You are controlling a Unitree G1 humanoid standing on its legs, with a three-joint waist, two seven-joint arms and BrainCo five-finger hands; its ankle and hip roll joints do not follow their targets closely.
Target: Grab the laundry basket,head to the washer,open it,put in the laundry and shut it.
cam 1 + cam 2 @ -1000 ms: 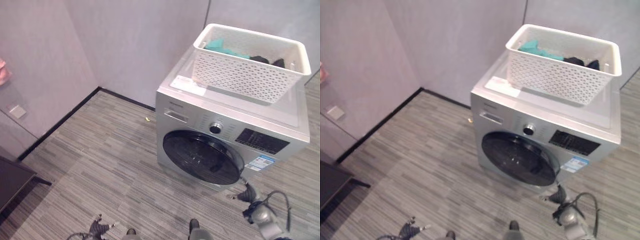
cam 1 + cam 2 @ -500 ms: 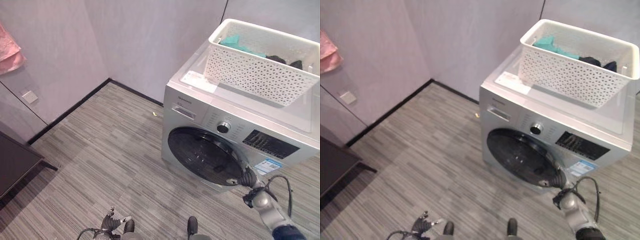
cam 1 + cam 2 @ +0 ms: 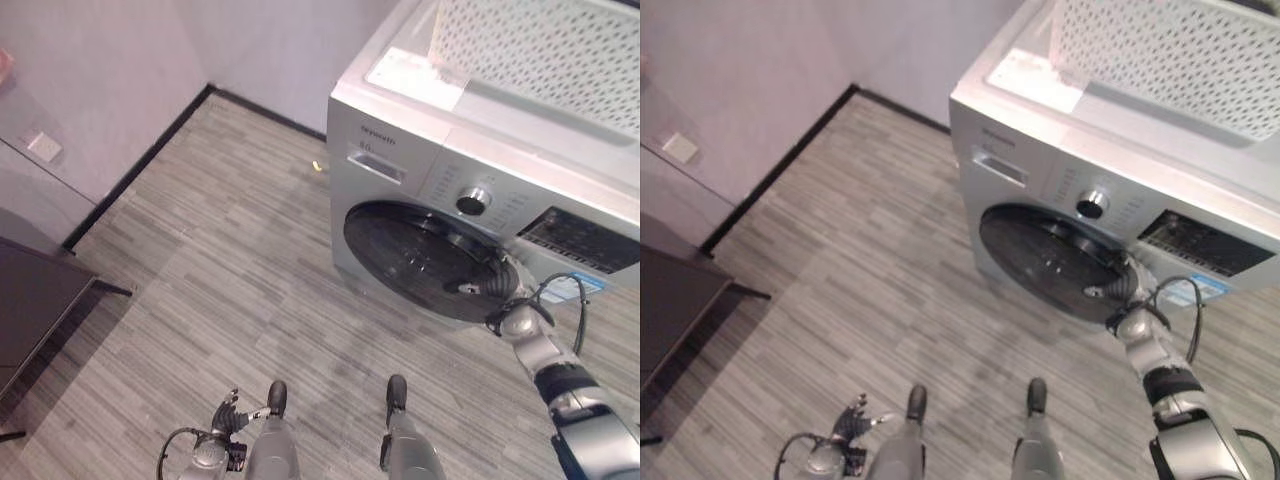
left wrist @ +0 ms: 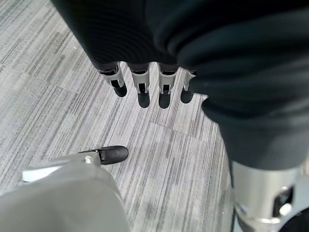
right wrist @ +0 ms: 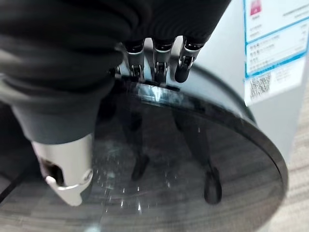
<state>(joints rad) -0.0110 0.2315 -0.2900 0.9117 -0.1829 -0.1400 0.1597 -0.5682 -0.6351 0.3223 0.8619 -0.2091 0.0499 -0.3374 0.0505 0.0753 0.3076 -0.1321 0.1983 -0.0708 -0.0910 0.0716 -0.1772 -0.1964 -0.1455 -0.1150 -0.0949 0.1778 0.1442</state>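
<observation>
Right hand (image 3: 503, 303) at the right rim of the washer (image 3: 400, 150) door (image 3: 420, 260), mid-right of frame, fingers (image 5: 155, 62) straight, tips on the door edge, holding nothing. White laundry basket (image 3: 540, 50) sits on the washer top, upper right. Left hand (image 3: 226, 412) low at bottom left over the floor (image 3: 200, 260), fingers (image 4: 140, 87) relaxed and empty.

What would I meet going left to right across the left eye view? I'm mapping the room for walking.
Dark low table → black skirting strip along the wall → silver front-loading washing machine with its dark round glass door → robot's right hand.
</observation>
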